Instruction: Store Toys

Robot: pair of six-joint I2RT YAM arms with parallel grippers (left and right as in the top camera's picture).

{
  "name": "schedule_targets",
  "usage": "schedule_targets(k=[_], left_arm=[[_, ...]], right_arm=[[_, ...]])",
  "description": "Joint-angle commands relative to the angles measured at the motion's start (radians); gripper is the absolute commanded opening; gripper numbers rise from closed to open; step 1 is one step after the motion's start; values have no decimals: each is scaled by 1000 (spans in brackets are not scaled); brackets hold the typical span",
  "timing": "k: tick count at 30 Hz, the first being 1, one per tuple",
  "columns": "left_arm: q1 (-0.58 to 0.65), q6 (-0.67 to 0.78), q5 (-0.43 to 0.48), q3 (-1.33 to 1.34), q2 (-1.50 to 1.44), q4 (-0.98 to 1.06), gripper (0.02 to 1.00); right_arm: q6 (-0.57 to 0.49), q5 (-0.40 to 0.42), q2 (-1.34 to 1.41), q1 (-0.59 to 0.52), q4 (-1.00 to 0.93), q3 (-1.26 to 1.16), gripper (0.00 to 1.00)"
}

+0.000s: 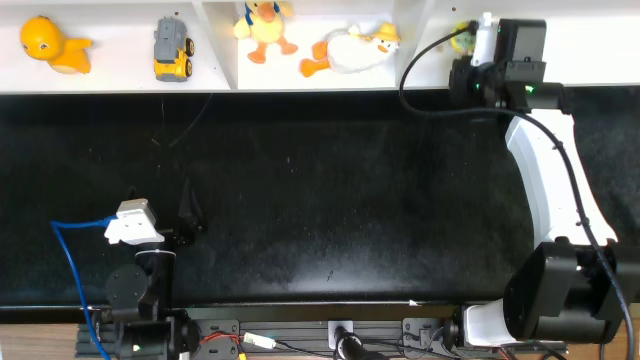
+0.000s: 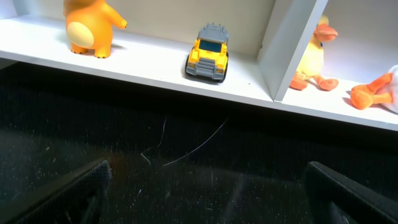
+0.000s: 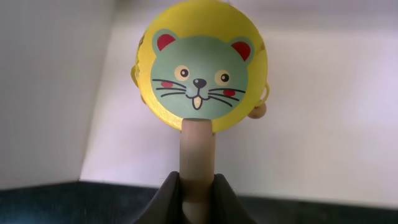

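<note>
Mouse-face toy drum (image 3: 202, 81) between clamped jaws

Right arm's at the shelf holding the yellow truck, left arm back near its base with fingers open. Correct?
One thing's off. The right gripper holds a yellow face rattle by its wooden handle, not the truck; the right wrist view shows it. The truck stands on the shelf. The left gripper is back near its base, fingers open, as you said.
</note>
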Motion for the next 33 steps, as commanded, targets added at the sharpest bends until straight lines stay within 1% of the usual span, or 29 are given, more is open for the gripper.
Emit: schedule_targets(k=[1,5,19,21,22,23,27,30,31,32,33], left_arm=[[-6,0,-5,-5,-12,-1,996],[-6,0,-5,-5,-12,-1,998],[-6,0,-5,-5,-12,-1,998],[-6,0,-5,-5,-12,-1,998],[-6,0,-5,-5,-12,-1,998],[-6,0,-5,-5,-12,-1,998],[-6,0,-5,-5,-12,-1,998],[-6,0,-5,-5,-12,-1,996],[-6,0,-5,-5,-12,-1,998],[-6,0,-5,-5,-12,-1,998],[-6,0,-5,-5,-12,-1,998]], right_arm=[[-83,-38,10,-1,27,-5,47],[-85,-56,49,-1,51,-5,49],[-73,-55,154,-1,154,-5,47],[-73,-54,159,-1,158,-5,82],[-73,-54,159,-1,159,-5,119],[-73,-51,159,-1,161,-5,185],[-73,-51,159,-1,169,-5,527],[-72,-51,159,-1,172,-4,667],[-64,-51,159,-1,173,-4,866],[-48,-49,159,-1,173,-3,912],[-26,-47,156,-1,172,-1,936]])
